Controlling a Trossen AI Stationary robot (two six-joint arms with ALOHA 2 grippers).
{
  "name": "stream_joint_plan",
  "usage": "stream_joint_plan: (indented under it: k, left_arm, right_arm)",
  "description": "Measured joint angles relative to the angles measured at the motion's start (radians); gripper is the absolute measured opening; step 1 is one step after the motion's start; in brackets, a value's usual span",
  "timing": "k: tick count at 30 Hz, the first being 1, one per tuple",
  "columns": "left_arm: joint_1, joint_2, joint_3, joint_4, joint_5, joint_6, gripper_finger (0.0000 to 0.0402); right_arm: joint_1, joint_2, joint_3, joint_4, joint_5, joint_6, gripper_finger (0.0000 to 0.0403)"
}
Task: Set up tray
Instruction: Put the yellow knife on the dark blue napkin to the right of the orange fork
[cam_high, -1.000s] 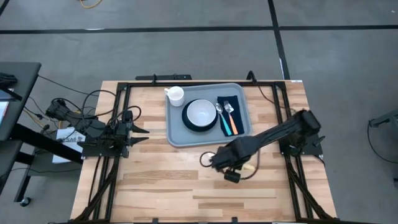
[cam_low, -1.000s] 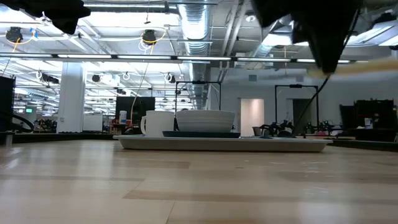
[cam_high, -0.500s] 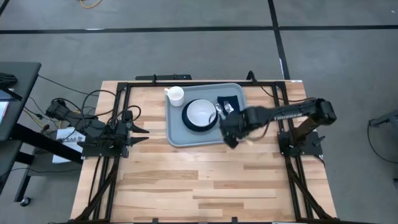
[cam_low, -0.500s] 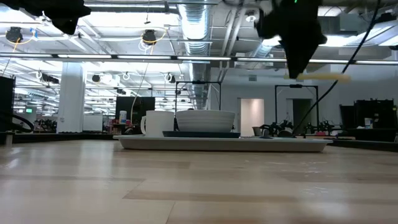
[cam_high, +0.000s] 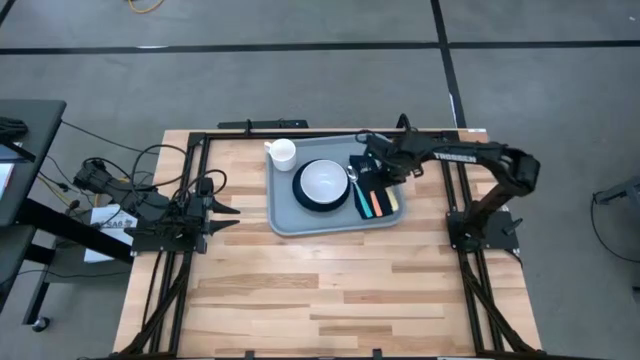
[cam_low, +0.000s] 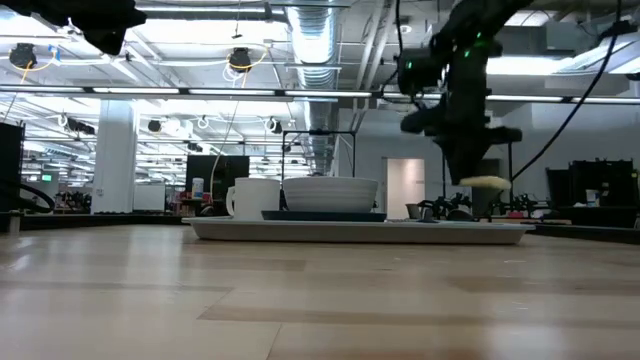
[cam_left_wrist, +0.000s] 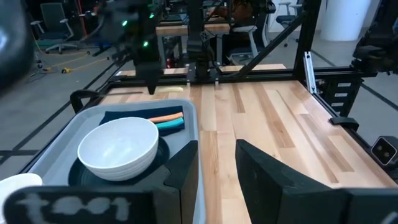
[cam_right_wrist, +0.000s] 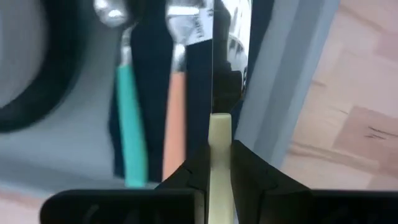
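Note:
The grey-blue tray (cam_high: 285, 215) lies on the far middle of the table. It carries a white cup (cam_high: 283, 152), a white bowl (cam_high: 323, 182) on a dark teal plate, and a navy napkin (cam_right_wrist: 199, 74). A teal-handled spoon (cam_right_wrist: 127, 124) and an orange-handled fork (cam_right_wrist: 174, 118) rest on the napkin. My right gripper (cam_high: 380, 172) hovers over the tray's right part, shut on a knife (cam_right_wrist: 215, 68) with a pale yellow handle, just right of the fork. My left gripper (cam_high: 228, 212) waits open at the table's left side. My right gripper pinches the knife's pale yellow handle (cam_right_wrist: 219, 140) between its two fingers, a little behind the blade. The fingers (cam_low: 462, 150) come from above, pointing down, and stand on either side of the handle. The knife is lifted clear above the tray, about level, its handle end (cam_low: 486, 183) sticking out sideways.
Black frame rails (cam_high: 190, 190) run along the table's left, right and far edges. Cables and a box (cam_high: 110, 215) sit off the table's left side. Bare wood (cam_high: 320, 290) spreads across the table's near half.
My right gripper has carried the knife from above the table's near middle toward the far edge, ending over the tray's right part beside the fork, and has come down lower. It has stayed shut on the handle. The tray and its dishes have not moved.

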Motion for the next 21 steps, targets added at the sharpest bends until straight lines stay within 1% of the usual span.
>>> stream_joint_plan:
  k: [6,10,17,21]
  left_arm:
    - [0.0,0.0,0.0,0.0,0.0,0.016,0.0096]
    - [0.0,0.0,0.0,-0.001,0.0,0.016,0.0096]
    - [0.0,0.0,0.0,-0.001,0.0,0.016,0.0096]
    - [0.0,0.0,0.0,-0.001,0.0,0.016,0.0096]
  right_arm:
    - [-0.074,0.107,0.0,0.018,-0.043,-0.029,0.003]
    - [-0.095,0.161,0.0,0.028,-0.052,-0.031,0.0029]
    - [-0.105,0.207,0.002,0.065,-0.065,-0.036,0.0029]
    - [-0.102,0.209,0.002,0.092,-0.076,-0.028,0.0031]
